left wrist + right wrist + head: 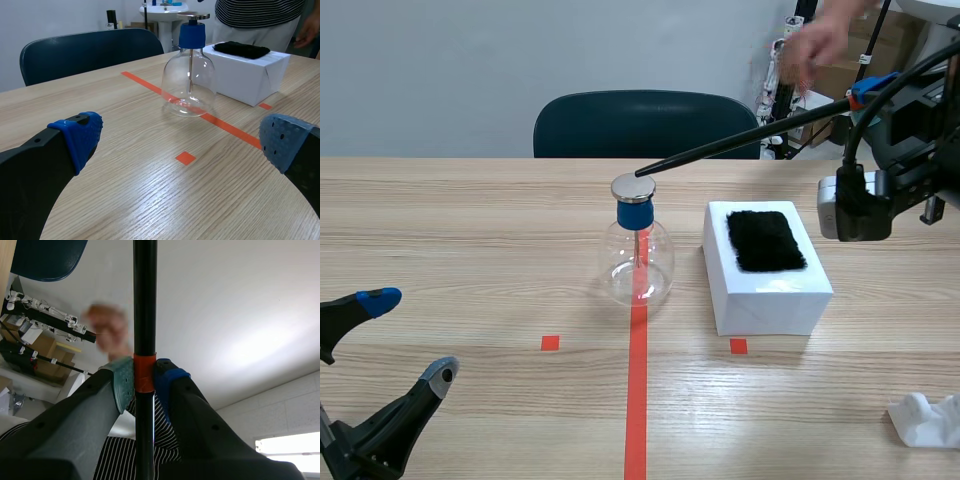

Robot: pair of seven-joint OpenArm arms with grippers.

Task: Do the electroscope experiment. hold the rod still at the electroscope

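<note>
The electroscope (638, 250) is a clear glass flask with a blue neck and a round metal top plate, standing on the red tape line at mid-table. A long black rod (740, 144) slants down from the upper right, its tip touching or just over the metal plate. My right gripper (865, 95), raised at the right, is shut on the rod (145, 315) at its orange band. My left gripper (405, 335) rests low at the front left, open and holding nothing. From the left wrist view the electroscope (189, 75) stands well ahead of the left gripper (182, 137).
A white box (765, 270) with a black fur cloth (765, 240) on top sits right of the flask. A white notched holder stands at the front right. A dark chair (645, 125) stands behind the table. A person's hand (812, 48) hovers at the back right.
</note>
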